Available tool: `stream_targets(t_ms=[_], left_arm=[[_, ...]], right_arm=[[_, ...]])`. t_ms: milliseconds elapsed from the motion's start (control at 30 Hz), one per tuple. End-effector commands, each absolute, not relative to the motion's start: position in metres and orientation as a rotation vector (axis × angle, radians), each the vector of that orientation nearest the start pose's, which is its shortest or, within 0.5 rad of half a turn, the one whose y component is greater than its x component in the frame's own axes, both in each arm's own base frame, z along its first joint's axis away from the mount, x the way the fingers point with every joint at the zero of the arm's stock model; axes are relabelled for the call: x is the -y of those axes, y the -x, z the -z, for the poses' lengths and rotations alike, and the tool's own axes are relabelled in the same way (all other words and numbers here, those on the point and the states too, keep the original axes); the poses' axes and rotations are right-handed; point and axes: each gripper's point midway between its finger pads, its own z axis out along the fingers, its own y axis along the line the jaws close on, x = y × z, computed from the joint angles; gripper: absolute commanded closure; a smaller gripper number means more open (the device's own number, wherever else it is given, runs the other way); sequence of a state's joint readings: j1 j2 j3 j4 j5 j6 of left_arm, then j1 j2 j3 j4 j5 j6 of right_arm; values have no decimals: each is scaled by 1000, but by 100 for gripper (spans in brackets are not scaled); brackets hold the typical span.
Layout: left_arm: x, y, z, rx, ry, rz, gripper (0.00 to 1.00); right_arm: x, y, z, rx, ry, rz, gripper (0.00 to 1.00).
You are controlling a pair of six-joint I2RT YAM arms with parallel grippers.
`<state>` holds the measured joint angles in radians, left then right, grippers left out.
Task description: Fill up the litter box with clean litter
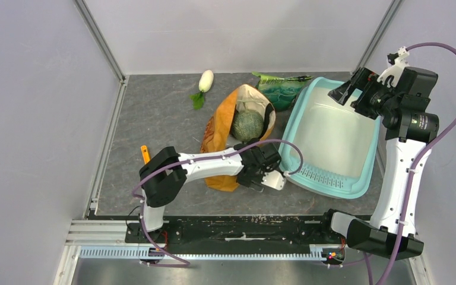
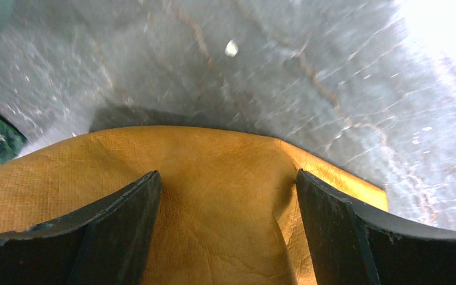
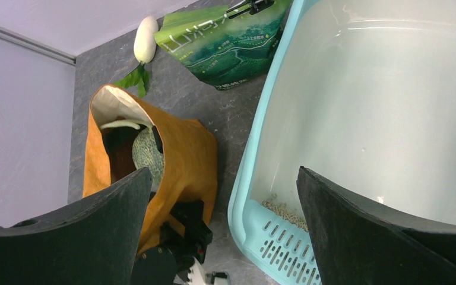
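From above, the large shallow pale-turquoise plastic litter box [image 1: 335, 139] is sitting with an orange-tan cloth bag [image 1: 219, 127] lying left of it, the left gripper [image 1: 266, 172] hanging just beside its near-left corner and the right gripper [image 1: 345, 90] over its far rim. In the left wrist view, the fingers [image 2: 119, 225] are spreading wide over the bag's cloth, clamping nothing. In the right wrist view, the fingers [image 3: 95, 225] are gaping empty above the box, with a few grey-beige litter granules [image 3: 285, 211] lying against its slotted grille.

Orange bag [image 1: 217, 129] just beside litter box [image 1: 338, 138]
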<state>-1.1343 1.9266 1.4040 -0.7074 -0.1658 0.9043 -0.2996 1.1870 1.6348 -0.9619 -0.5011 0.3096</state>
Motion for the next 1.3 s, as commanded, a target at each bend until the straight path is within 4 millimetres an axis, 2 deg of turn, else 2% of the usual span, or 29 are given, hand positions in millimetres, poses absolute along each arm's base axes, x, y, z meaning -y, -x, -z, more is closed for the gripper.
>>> stream_targets(t_ms=[0, 267, 567, 800, 1067, 1167, 1267], left_arm=[[289, -269, -53, 2033, 2754, 374, 11], [237, -311, -54, 2137, 2644, 430, 11], [154, -362, -52, 2249, 2503, 493, 11], [85, -398, -47, 2296, 2433, 518, 11], [15, -423, -38, 2341, 2337, 525, 11], [11, -420, -40, 2392, 2316, 454, 12], [37, -405, -58, 2471, 2376, 260, 12]], right_arm=[[-11, -305, -376, -2025, -314, -573, 1], [-14, -304, -376, -2024, -298, -593, 1], [-18, -300, -374, -2027, -258, -603, 1], [-22, -301, -362, -2055, -238, -641, 1], [-23, -306, -337, -2113, -211, -665, 1], [-22, -310, -326, -2136, -211, -669, 1], [-23, -315, -318, -2151, -188, -653, 1]])
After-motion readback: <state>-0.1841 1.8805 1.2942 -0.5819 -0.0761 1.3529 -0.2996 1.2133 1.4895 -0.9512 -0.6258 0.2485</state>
